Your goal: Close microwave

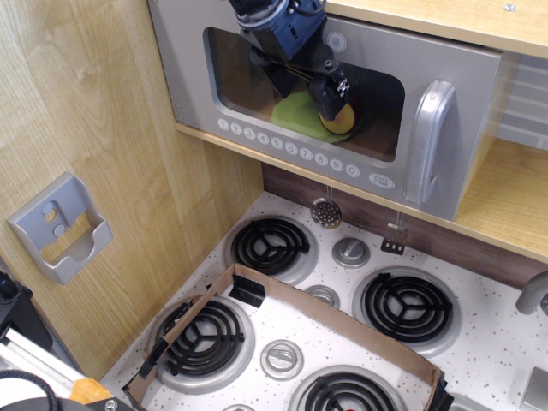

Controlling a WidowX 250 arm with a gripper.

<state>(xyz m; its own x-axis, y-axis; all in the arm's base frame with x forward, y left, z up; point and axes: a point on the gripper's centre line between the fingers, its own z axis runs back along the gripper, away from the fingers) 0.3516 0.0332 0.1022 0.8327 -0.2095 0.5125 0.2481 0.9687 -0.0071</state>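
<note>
- In the observation.image view, the arm is being seen entering from the top edge, its blue and black body angled down and to the right, with the gripper (330, 94) being held right against the front of the microwave (330, 107).
- The black fingers (336, 86) are being pressed on or just in front of the clear window; whether they are apart or together cannot be told, since they are being seen end-on against the dark glass.
- The microwave door is being shown nearly flush with the wooden compartment, spreading out to both sides of the claw and below it.
- The chunky grey handle (428, 141) is being seen upright, well to the right of the claw, and is not being touched by it.
- The row of white number buttons (287, 148) is running along the door's lower edge, just below the claw.
- Behind the window, directly beneath the claw, a green plate (300, 114) is lying inside the compartment, with a round yellow and red item (337, 122) resting on it.
- Far below and to the left of the claw, a small grey wall holder (60, 227) is being seen fixed to the wooden side panel.
- Well below the claw, the stove top (479, 342) with its black coil burners (271, 244) is being crossed by a brown cardboard strip (342, 321).
</note>
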